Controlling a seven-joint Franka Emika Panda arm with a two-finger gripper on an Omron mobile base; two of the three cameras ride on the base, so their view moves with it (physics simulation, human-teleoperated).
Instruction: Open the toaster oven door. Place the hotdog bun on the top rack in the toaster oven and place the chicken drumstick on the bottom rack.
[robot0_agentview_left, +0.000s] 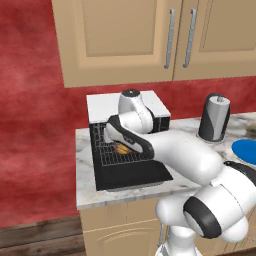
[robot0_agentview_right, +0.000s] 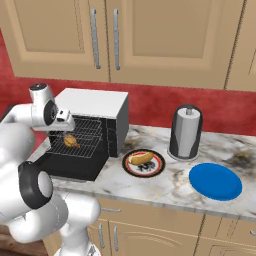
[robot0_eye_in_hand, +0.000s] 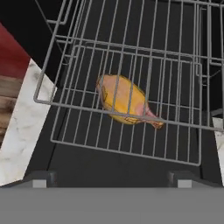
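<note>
Showing door (robot0_agentview_left: 132, 175) down, drumstick (robot0_eye_in_hand: 127, 100) on bottom rack (robot0_eye_in_hand: 131, 131); bun (robot0_agentview_right: 141, 158), at oven's (robot0_agentview_right: 95, 102) 3 o'clock, remains. Gripper (robot0_eye_in_hand: 111, 179) wide, empty.

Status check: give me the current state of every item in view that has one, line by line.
toaster oven door: open, folded down flat.
chicken drumstick: lying on the bottom rack.
top rack: bare.
hotdog bun: on its plate, on the counter.
end effector: open, holding nothing.
</note>
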